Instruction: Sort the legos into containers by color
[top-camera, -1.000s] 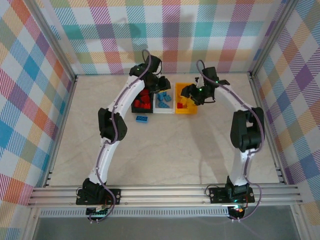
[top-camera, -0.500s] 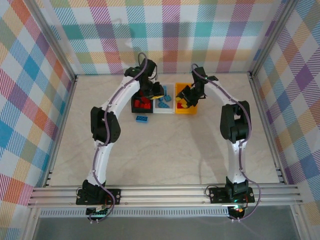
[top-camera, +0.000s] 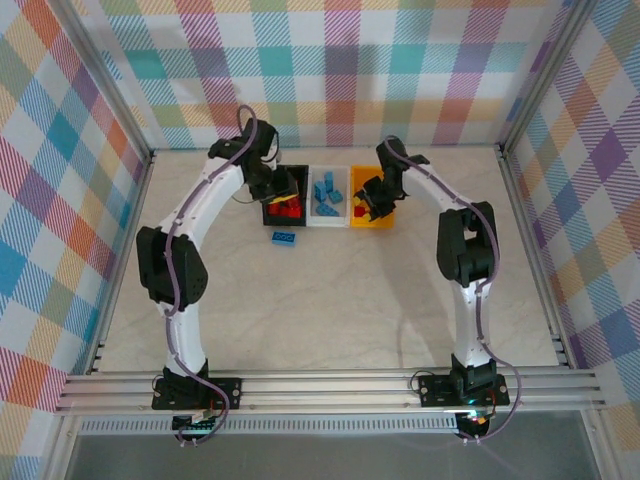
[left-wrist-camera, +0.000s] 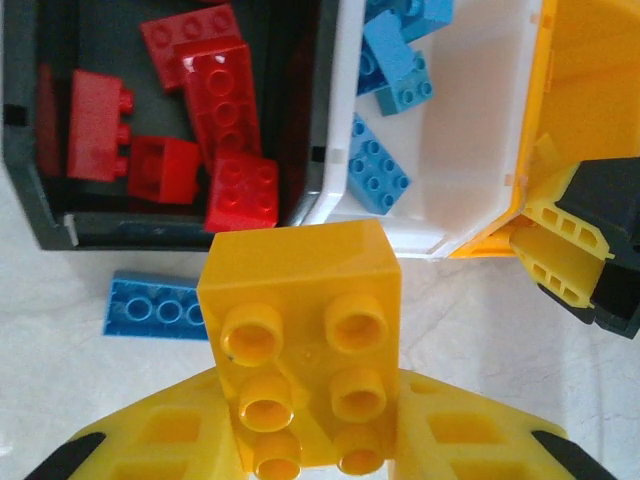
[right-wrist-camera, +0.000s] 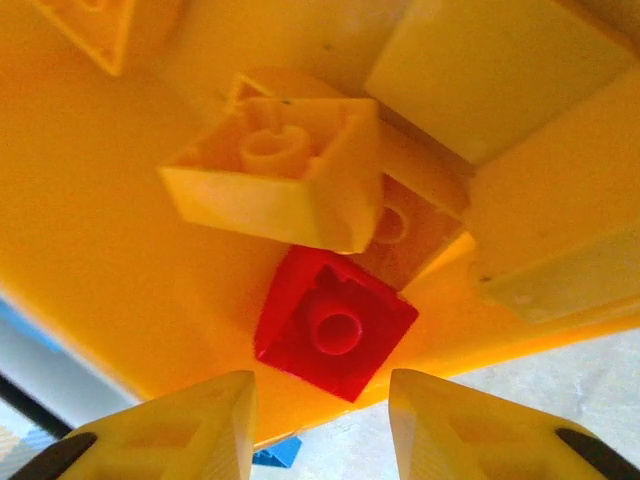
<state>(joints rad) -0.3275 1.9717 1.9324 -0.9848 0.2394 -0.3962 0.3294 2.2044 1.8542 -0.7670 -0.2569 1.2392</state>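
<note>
Nearly sorted, I judge: left fingers (left-wrist-camera: 150, 440) clench a yellow brick (left-wrist-camera: 300, 330), released right fingers (right-wrist-camera: 190, 420) hang above a red brick (right-wrist-camera: 335, 320) inside the yellow bin (right-wrist-camera: 90, 200), and one blue brick (left-wrist-camera: 160, 305) lies on the worktop (top-camera: 330, 300).

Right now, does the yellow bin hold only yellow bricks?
No, a red brick lies among the yellow bricks in the yellow bin.

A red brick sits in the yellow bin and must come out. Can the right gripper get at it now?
Probably yes: the right gripper hangs open just above the red brick, which lies uncovered, though a yellow brick crowds one side.
</note>
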